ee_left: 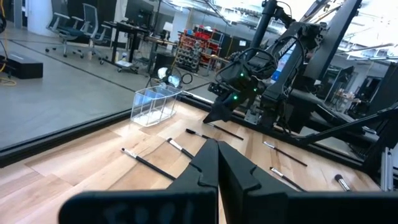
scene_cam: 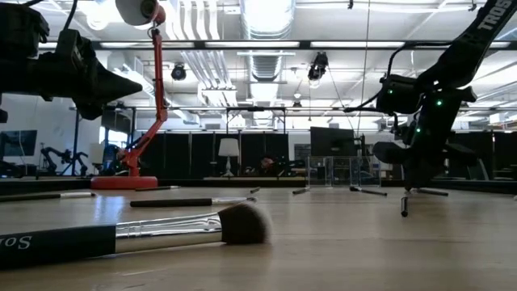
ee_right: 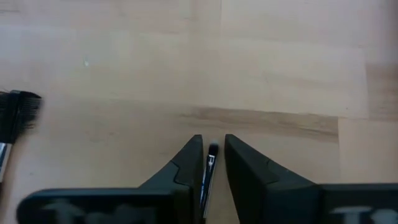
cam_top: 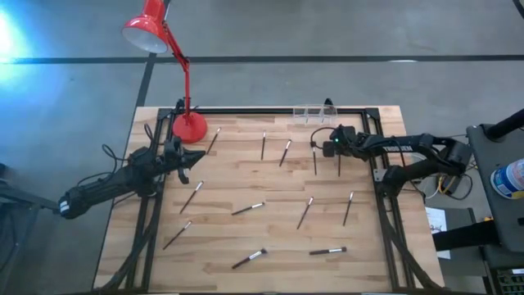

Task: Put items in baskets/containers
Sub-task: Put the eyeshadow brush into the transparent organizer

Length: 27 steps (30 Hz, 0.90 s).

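Note:
About a dozen thin dark-handled brushes (cam_top: pixel 247 208) lie scattered flat on the wooden table. The clear organiser (cam_top: pixel 311 115) stands at the far edge and also shows in the left wrist view (ee_left: pixel 154 104). My right gripper (cam_top: pixel 317 144) is just near of the organiser, low over the table and closing on one brush (ee_right: pixel 211 163). My left gripper (ee_left: pixel 217 163) is shut and holds nothing. It hovers over the table's left side (cam_top: pixel 182 161), near the lamp's base. My right gripper has a thin brush between its two fingers, which come from above and point down at the table. The brush's dark end (ee_right: pixel 213 148) shows at the fingertips, and its shaft (ee_right: pixel 206 180) runs back between them. Whether the brush is off the wood, I cannot tell.
A red desk lamp (cam_top: pixel 188 124) stands on the far left corner, its head leaning beyond the table. A dark metal frame (cam_top: pixel 385 205) runs along the table's left, right and far sides. A large fluffy brush (scene_cam: pixel 161 230) lies near the low camera. Bare wood shows between the brushes.

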Tool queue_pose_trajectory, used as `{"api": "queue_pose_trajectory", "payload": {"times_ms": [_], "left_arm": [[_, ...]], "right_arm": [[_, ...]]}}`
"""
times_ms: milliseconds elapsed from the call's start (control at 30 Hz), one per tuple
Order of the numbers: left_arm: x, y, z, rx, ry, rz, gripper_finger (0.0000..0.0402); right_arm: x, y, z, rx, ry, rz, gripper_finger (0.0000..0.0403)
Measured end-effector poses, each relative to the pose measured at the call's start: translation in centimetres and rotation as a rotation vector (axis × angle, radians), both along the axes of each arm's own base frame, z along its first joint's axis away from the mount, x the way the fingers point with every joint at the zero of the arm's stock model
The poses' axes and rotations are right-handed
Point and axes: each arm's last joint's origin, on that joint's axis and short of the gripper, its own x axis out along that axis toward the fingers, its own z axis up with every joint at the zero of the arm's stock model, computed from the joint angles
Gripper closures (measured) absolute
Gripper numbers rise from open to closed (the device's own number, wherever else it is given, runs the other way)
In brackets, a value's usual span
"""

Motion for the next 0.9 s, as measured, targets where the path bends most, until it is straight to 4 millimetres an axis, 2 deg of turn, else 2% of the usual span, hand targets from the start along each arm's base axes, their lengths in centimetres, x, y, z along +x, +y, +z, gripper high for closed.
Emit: {"api": "queue_pose_trajectory", "payload": {"times_ms": [300,700,900], "left_arm": [[0.0,0.1,0.4,0.032,-0.038,0.029,0.0401],[0.0,0.1,0.5,0.009,-0.051,0.040,0.0401],[-0.1,0.2,0.5,0.043,-0.041,0.069,0.0401]], "right_arm": [[-0.1,0.1,0.6,-0.011,-0.019,0.053,0.0392],[0.0,0.3,2.9,-0.115,-0.097,0.147,0.0394],[0.8,0.7,4.6,-0.227,-0.187,0.231,0.0394]]}}
